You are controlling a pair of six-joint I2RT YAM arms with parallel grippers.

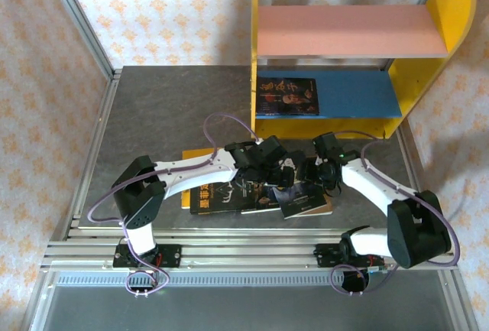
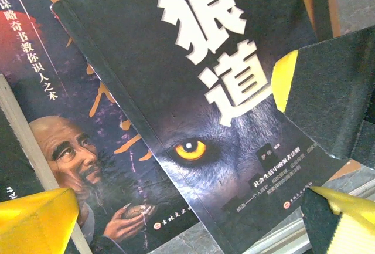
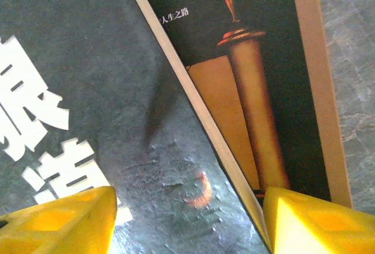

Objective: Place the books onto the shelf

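Top external view. Operator: report the position of both tools.

Technician: The left gripper (image 1: 276, 169) and the right gripper (image 1: 309, 170) hang close together over the pile of books (image 1: 256, 196), which lies flat near the near edge of the table (image 1: 168, 109). The arms hide much of the pile. Of the yellow cover (image 1: 195, 155), one corner shows.

Operator: Jaw condition?

Technician: Left wrist view: the left gripper (image 2: 190, 198) is spread wide and released, with nothing between its yellow fingertips (image 2: 35, 222). The wolf book (image 2: 193, 107) lies below it. Right wrist view: the right gripper (image 3: 187, 198) stands partly spread, with nothing clamped. It straddles the edge where the wolf book (image 3: 76, 90) overlaps the scroll-cover book (image 3: 246, 90). Contact with the covers cannot be determined.

Operator: Obstructions?

Technician: A black padded block (image 2: 328, 90) with a yellow edge covers the wolf book's right side. The bearded-man book (image 2: 76, 148) is half hidden beneath the wolf book.

Operator: Orientation?

Technician: In the left wrist view the wolf book's long axis runs diagonally, upper left to lower right. One dark book (image 1: 286, 95) lies flat on the shelf (image 1: 451, 10), at the left end of the blue lower board (image 1: 359, 90), with its long axis along the board.
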